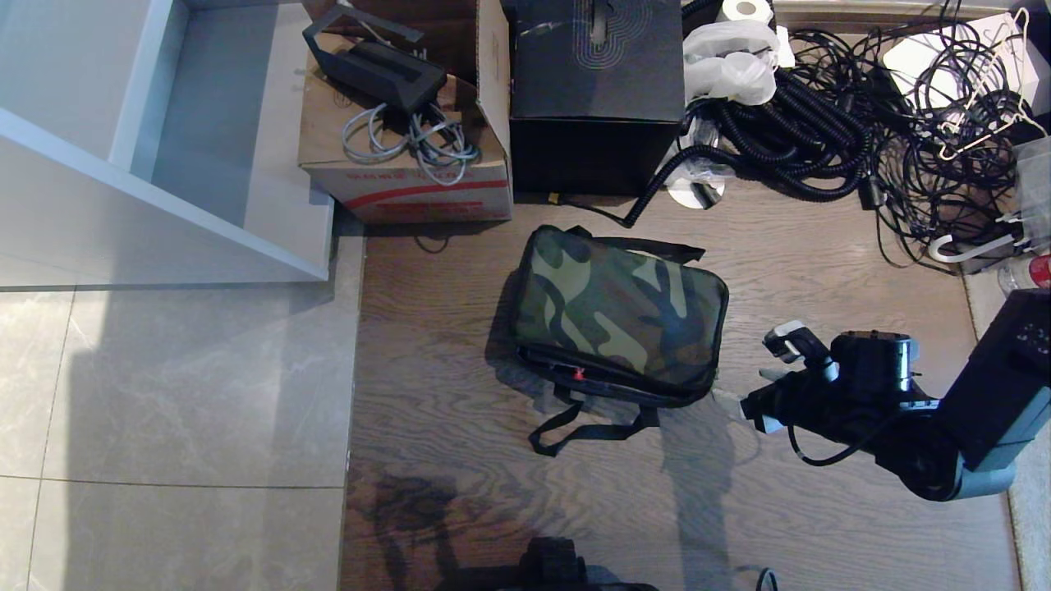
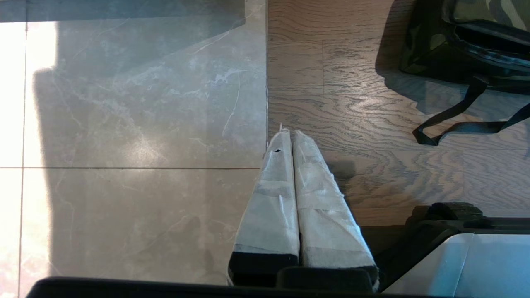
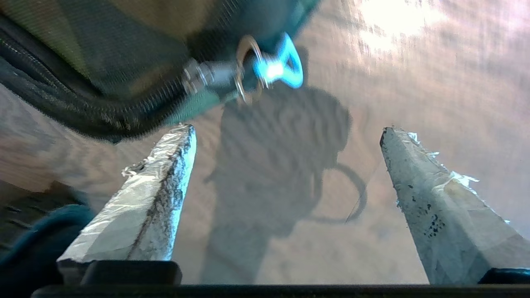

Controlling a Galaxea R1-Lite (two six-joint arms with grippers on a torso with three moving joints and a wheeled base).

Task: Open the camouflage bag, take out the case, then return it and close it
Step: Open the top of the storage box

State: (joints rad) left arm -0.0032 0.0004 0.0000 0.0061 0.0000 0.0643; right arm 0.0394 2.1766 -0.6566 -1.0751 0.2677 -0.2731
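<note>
— Wood-grain flooring runs under everything on this side, with pale marble tiles to the left. Where's the bag?

— On the wood: the soft rectangular camouflage bag with black sides lies flat, its black strap handle looped out on the floor and a small red zipper pull showing on the near edge. Whether the case is inside I can't tell.

— What's crowding it?

— Behind it stands a big black cube box with a swirl pattern on top, a brown cardboard carton carrying grey cables, and a thick tangle of black corrugated hose and wires off to the right. A white shelf unit sits on the tiles.

— And the arms?

— The right gripper is low by the bag's right corner, tape-wrapped jaws spread wide, holding nothing; a metal zipper pull hangs just ahead of it. The left gripper is over the tile-wood seam, jaws pressed together, well apart from the bag.
</note>
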